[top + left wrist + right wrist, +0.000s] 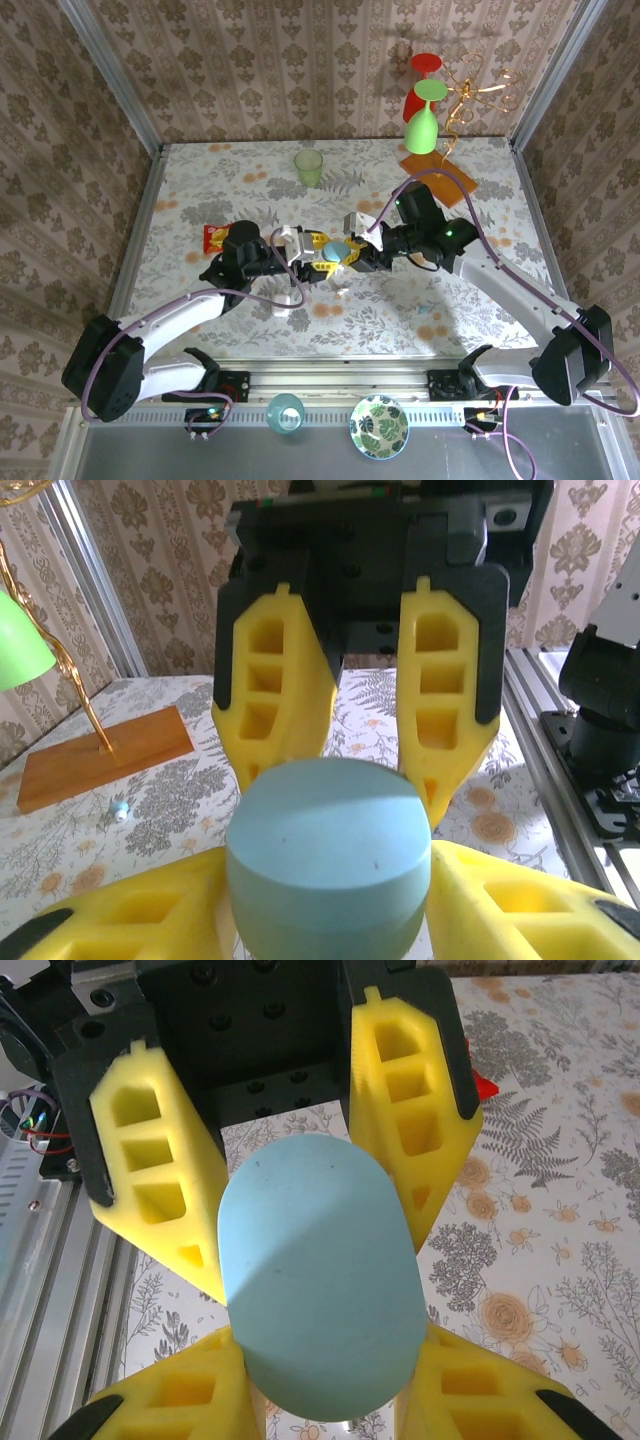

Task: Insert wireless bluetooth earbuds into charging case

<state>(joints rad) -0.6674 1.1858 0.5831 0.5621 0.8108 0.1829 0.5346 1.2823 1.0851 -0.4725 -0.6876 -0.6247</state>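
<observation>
Two grippers, the left gripper (322,255) and the right gripper (350,255), are on opposite sides of one light blue rounded object (335,249), only the right one clamped on it; a small white shape (341,286) just bases-ward of their fingertips may be the charging case, too small to tell; judged light, rigid and glossy-slippery, it is best pinched across its broad faces.

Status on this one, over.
Right gripper shut on light blue rounded object, mid-table; left gripper still part open. Tiny pale speck by wooden base, too small to identify. Green cup stands apart behind.
</observation>
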